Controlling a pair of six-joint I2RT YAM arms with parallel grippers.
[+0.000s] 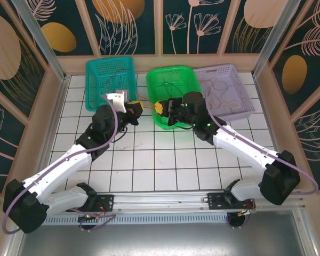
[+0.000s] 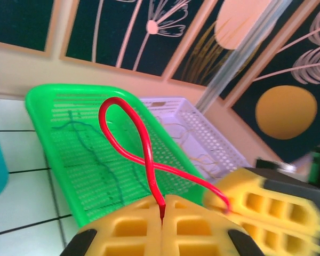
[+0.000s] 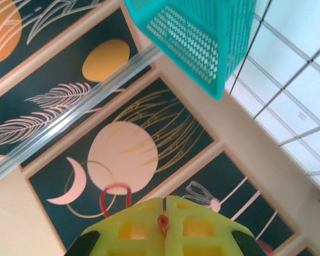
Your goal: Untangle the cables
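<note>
Nearest you, both arms reach forward over the tiled table (image 1: 149, 160) and meet in the gap between the baskets. The left gripper (image 2: 162, 205) has its yellow jaws pressed together on one end of the red cable (image 2: 129, 136), pinched right at the tips. The right gripper (image 3: 164, 204) is clamped too, with a short red loop poking out past its tips. In the top view the two grippers sit just apart, and the red cable hangs between them above the near-left rim of the green basket (image 1: 184, 74). From the left wrist the red cable crosses itself once in a loop, so it looks like it isn't straightened yet. Whether it is free of the other strands you can't tell from here. Further back, a dark cable (image 2: 74, 128) lies across the green basket floor, a thin reddish cable (image 1: 116, 80) sits in the teal basket (image 1: 96, 69), and tan cables (image 1: 220, 89) are curled in the lavender basket (image 1: 240, 80) on the far right. I'd call it mid-task. One cable is up and gripped at both ends, some strands look sorted into baskets, and the loop needs pulling out and the red cable needs dropping somewhere.
</note>
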